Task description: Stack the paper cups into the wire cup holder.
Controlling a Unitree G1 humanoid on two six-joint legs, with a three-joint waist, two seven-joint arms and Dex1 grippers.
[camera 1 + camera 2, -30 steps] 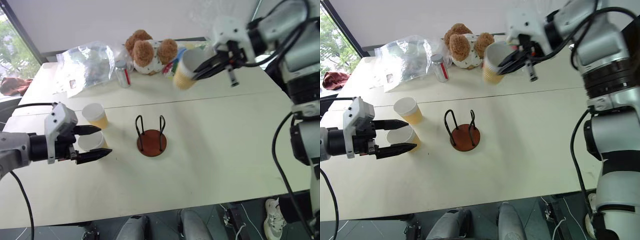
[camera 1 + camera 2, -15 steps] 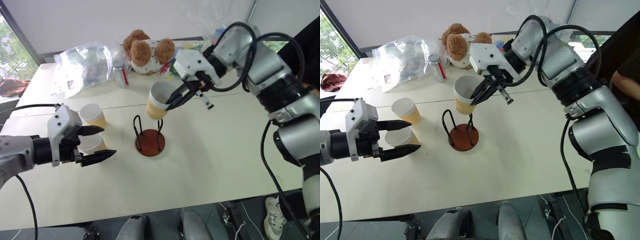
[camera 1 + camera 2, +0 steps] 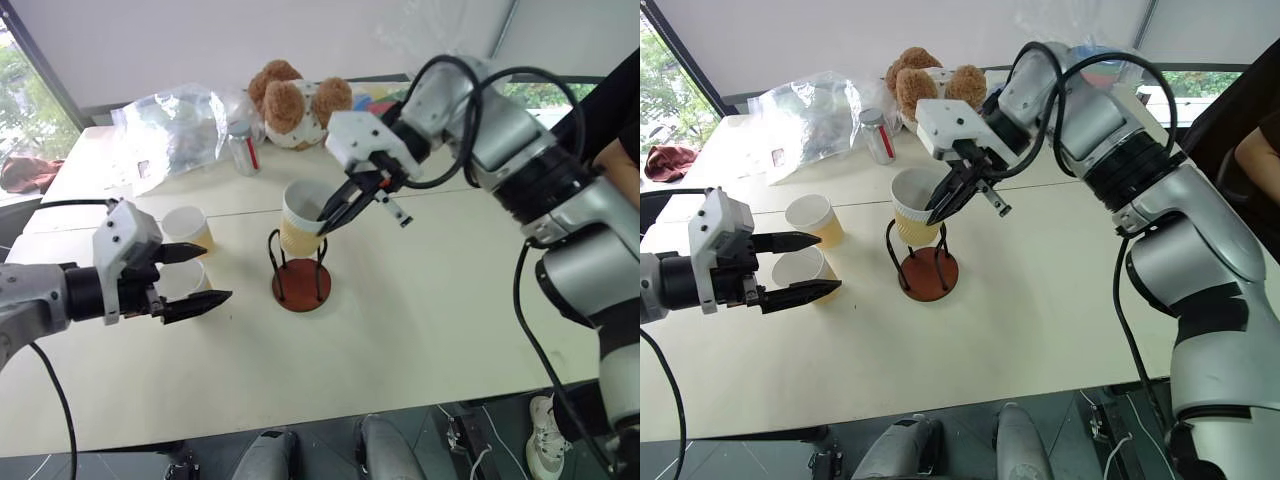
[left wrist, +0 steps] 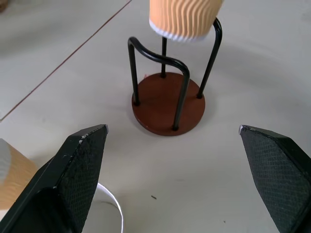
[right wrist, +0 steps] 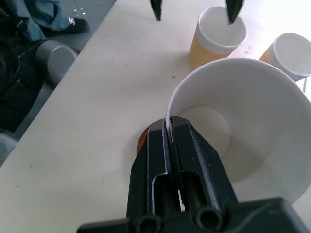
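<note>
My right gripper (image 3: 327,222) is shut on the rim of a paper cup (image 3: 301,216), white inside with a ribbed yellow-orange outside. The cup hangs upright with its bottom at the top of the wire cup holder's (image 3: 300,284) black loops; the left wrist view shows the cup's bottom (image 4: 184,19) between the wire tops. In the right wrist view one finger is inside the cup (image 5: 243,121) and one outside. Two more paper cups stand at the left: one (image 3: 188,228) farther back, one (image 3: 184,284) between the spread fingers of my open left gripper (image 3: 215,273).
A teddy bear (image 3: 300,100), a crumpled clear plastic bag (image 3: 175,125) and a small can (image 3: 243,150) lie along the table's far side. A person's arm (image 3: 615,150) shows at the right edge. The table's (image 3: 450,300) front edge runs well in front of the holder.
My right gripper carried its cup from the back right down and leftward to the top of the holder. The left gripper stayed open at the nearer cup.
</note>
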